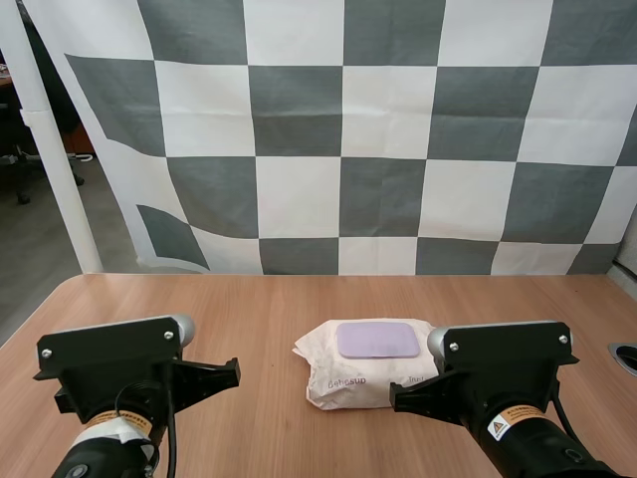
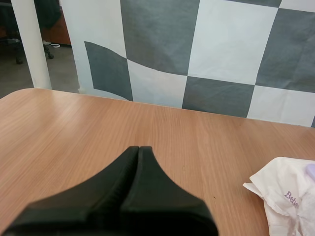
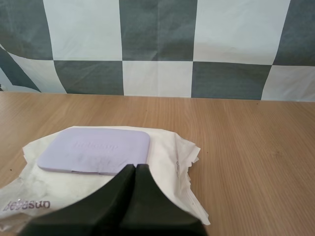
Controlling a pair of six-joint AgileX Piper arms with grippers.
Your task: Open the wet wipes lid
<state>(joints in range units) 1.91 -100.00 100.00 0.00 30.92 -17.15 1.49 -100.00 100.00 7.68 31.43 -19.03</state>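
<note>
A white pack of wet wipes (image 1: 366, 364) lies flat on the wooden table, with its lilac lid (image 1: 377, 340) shut on top. In the right wrist view my right gripper (image 3: 135, 167) is shut on nothing, its tip just short of the near edge of the lilac lid (image 3: 96, 150) on the pack (image 3: 167, 162). My left gripper (image 2: 139, 148) is shut too and hangs over bare table, well to the left of the pack's corner (image 2: 285, 201). In the high view both arms' wrist blocks sit at the near edge, on either side of the pack.
The wooden table (image 1: 249, 309) stretches wide on the left and behind the pack. A round dark fitting (image 1: 624, 356) sits at the table's right edge. Beyond the table's left end is open floor.
</note>
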